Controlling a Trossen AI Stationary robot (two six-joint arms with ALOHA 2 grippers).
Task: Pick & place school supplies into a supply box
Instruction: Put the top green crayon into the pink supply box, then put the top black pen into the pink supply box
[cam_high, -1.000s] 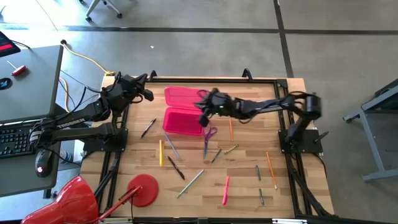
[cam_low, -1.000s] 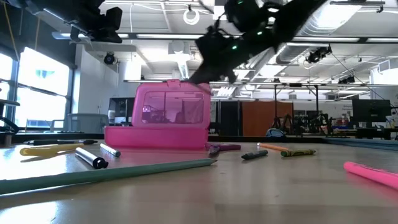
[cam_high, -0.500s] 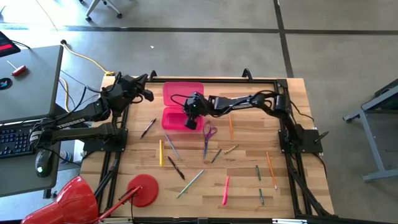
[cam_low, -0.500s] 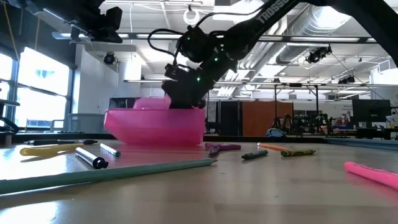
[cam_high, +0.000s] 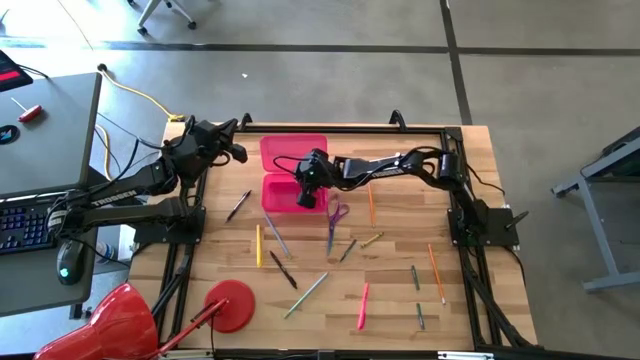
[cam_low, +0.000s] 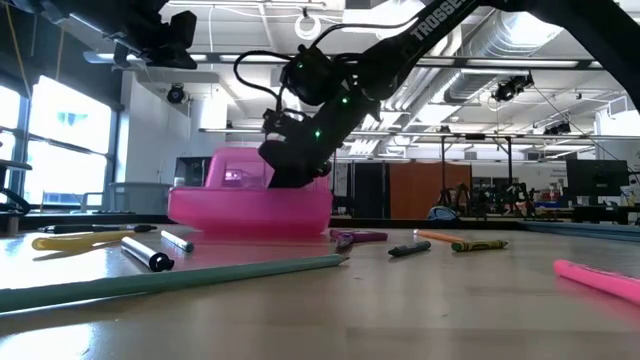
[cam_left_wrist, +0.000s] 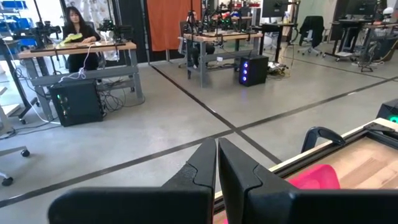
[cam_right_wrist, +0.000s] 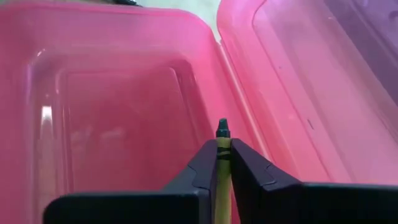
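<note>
Right gripper (cam_high: 311, 190) positioned over pink box (cam_high: 291, 194), at roughly 11 o'clock from surface (cam_high: 400, 300) centre in high view. Jaws closed on thin green-yellow crayon (cam_right_wrist: 221, 168), dark tip projecting past fingertips (cam_right_wrist: 205, 163) and aimed into open tray of box. Lid (cam_high: 293, 154) tipped back upright at 12 o'clock of tray, hinge between them. Tray interior bare where visible in right wrist view. In low view, right gripper (cam_low: 290, 165) lowered to rim of box (cam_low: 250, 210).

Left gripper (cam_left_wrist: 217, 163) parked at 10 o'clock edge of surface, raised, jaws pressed together, holding nothing.

Remaining supplies scattered on surface:
- scissors (cam_high: 336, 213) just beside box at its 4 o'clock
- orange pencil (cam_high: 371, 207) at 3 o'clock of scissors
- dark pen (cam_high: 238, 205) at 9 o'clock of box
- yellow pencil (cam_high: 258, 245) at 7 o'clock of box
- pink marker (cam_high: 362, 305) near 6 o'clock edge
- second orange pencil (cam_high: 436, 272) toward 4 o'clock

Red disc (cam_high: 229, 304) with stick handle at 7 o'clock corner.
</note>
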